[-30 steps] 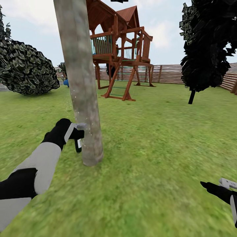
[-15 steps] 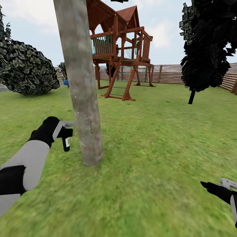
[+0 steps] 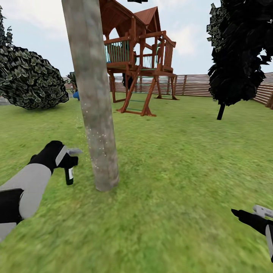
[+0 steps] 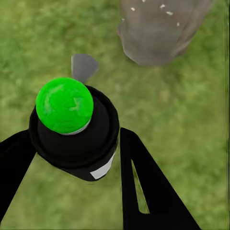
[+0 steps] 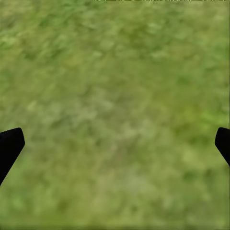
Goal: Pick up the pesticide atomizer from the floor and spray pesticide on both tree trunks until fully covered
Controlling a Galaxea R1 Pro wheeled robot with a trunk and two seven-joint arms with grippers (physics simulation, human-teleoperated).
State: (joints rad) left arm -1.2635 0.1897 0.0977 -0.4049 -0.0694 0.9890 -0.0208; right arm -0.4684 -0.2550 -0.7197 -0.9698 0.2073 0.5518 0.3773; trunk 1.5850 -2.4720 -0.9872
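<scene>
**Sprayer held low beside trunk base**

Left gripper (image 3: 70, 159) pinches the sprayer (image 3: 69, 175), hanging upright just beside the tree trunk (image 3: 94, 113), apart from it, likely to hit the lower bark. White specks (image 3: 93, 132) dot the trunk. Right gripper (image 3: 261, 212) idle over grass (image 3: 178, 170), fingers spread.

The small black sprayer (image 3: 69, 175) hangs upright in the left gripper (image 3: 70, 161), near the white-specked grey-brown trunk (image 3: 94, 106), over grass (image 3: 170, 170).
</scene>
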